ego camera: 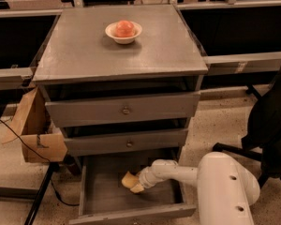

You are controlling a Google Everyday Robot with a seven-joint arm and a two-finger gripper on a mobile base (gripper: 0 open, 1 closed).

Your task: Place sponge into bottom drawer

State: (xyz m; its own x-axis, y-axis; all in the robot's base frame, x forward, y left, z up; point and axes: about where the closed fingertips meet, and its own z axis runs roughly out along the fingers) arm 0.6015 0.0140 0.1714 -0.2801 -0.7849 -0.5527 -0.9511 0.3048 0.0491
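Gripper sits low inside bottom drawer, sponge at its tip, grip unclear; release under way, withdrawal seems next.

Dim warm light cast from above, cabinet top evenly lit, gripper shadowed inside the bottom drawer, lower centre.
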